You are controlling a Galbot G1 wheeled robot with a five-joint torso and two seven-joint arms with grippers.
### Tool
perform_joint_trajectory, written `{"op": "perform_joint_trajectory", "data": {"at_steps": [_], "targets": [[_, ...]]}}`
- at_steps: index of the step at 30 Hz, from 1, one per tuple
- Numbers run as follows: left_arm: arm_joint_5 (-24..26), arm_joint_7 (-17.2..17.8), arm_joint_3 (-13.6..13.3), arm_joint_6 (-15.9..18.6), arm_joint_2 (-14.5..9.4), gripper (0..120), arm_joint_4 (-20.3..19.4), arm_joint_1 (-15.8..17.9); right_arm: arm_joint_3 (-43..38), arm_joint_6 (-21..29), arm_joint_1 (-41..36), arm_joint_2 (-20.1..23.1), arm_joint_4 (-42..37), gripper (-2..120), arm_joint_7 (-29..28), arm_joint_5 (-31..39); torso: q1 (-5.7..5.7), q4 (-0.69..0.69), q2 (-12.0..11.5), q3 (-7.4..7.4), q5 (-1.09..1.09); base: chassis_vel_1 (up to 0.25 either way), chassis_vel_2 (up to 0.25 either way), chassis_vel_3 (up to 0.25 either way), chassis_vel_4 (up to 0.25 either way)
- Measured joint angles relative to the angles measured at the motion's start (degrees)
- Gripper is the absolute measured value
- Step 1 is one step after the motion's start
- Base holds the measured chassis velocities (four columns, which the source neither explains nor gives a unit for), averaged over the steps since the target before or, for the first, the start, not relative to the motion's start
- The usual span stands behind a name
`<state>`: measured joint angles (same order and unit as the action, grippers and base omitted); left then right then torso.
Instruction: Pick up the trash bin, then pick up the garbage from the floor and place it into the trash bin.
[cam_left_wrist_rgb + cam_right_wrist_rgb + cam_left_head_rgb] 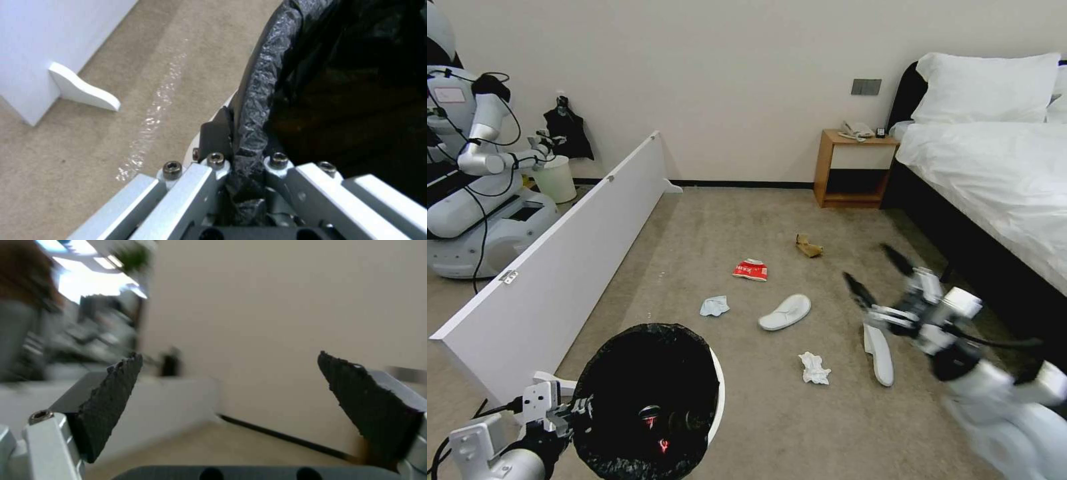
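At lower left of the head view, the left gripper [570, 408] is clamped on the bag-covered rim of the trash bin [650, 400], with one finger [216, 136] outside the wall. The right gripper [875, 275] hangs above the floor [707, 220] with its fingers spread wide and nothing between them, over a white slipper [880, 353]. A second slipper [785, 312], tissues [814, 368] and a red packet [750, 269] lie on the carpet.

We log the right gripper [872, 273] and its arm as motion-blurred, and the trash bin [718, 393] cut off at the head view's bottom edge.
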<state>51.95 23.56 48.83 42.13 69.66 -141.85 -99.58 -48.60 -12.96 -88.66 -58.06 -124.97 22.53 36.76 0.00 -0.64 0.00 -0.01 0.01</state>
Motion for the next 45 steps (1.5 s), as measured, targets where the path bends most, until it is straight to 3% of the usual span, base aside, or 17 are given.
{"op": "perform_joint_trajectory", "data": {"at_steps": [5, 7, 8, 10, 12, 14, 15, 25, 45], "targets": [[-1.33, -0.61, 0.5, 0.0, 0.57, 2, 0.6, 0.25, -6.06, -1.57, -6.33, -5.84, -0.26, 100, -0.1, -4.58, 0.0, -0.01, 0.0, 0.0, 0.0, 0.0, 0.0, 0.0, 0.0], [-2.79, -1.16, 0.98, 0.0, 1.2, 2, 1.33, 0.48, -10.13, -4.56, -11.29, -13.12, 0.99, 100, 0.39, -10.79, 0.0, -0.02, 0.0, 0.0, -0.02, 0.0, 0.0, 0.0, 0.0], [-2.79, -1.16, 0.98, 0.0, 1.2, 2, 1.33, 0.48, -10.13, -4.56, -11.29, -13.12, 0.99, 100, 0.39, -10.79, 0.0, -0.02, 0.0, 0.0, -0.02, 0.0, 0.0, 0.0, 0.0], [-4.07, -1.81, 1.14, 0.0, 1.65, 2, 2.02, 0.49, -11.53, -7.57, -12.99, -18.23, 3.81, 100, -0.05, -14.74, 0.0, 0.0, 0.0, 0.0, -0.02, 0.0, 0.0, 0.0, 0.0], [-4.48, -2.06, 1.23, 0.0, 1.66, 2, 2.49, 0.34, -12.21, -8.97, -13.38, -20.49, 6.42, 100, -0.14, -16.23, 0.0, -0.01, 0.0, 0.0, 0.01, 0.0, 0.0, 0.0, 0.0], [-4.62, -2.27, 1.33, 0.0, 1.59, 2, 2.89, 0.31, -12.69, -10.04, -13.43, -21.91, 8.38, 100, -0.01, -16.8, 0.0, 0.06, 0.0, 0.0, -0.02, 0.0, 0.0, 0.0, 0.0], [-4.72, -2.44, 1.56, 0.0, 1.62, 2, 3.59, 0.43, -13.04, -11.12, -13.7, -23.61, 11.26, 100, 0.36, -17.34, 0.0, -0.03, 0.0, 0.0, -0.02, 0.0, 0.0, 0.0, 0.0], [-5.99, -4.06, 2.1, -0.23, 2.66, 2, 5.83, -0.43, -11.24, -15.57, -12.3, -27.37, 19.51, 100, 1.84, -20.65, 0.0, 0.01, 0.0, 0.0, -0.01, 0.0, 0.0, 0.0, 0.0], [-5.76, -4.34, 2.23, -0.65, 3.15, 2, 5.6, -0.64, -10.6, -16.21, -12.32, -27.35, 19.64, 100, 2.45, -21.53, 0.0, 0.0, 0.0, 0.0, -0.01, -0.012, 0.009, 0.011, -0.011]]}}
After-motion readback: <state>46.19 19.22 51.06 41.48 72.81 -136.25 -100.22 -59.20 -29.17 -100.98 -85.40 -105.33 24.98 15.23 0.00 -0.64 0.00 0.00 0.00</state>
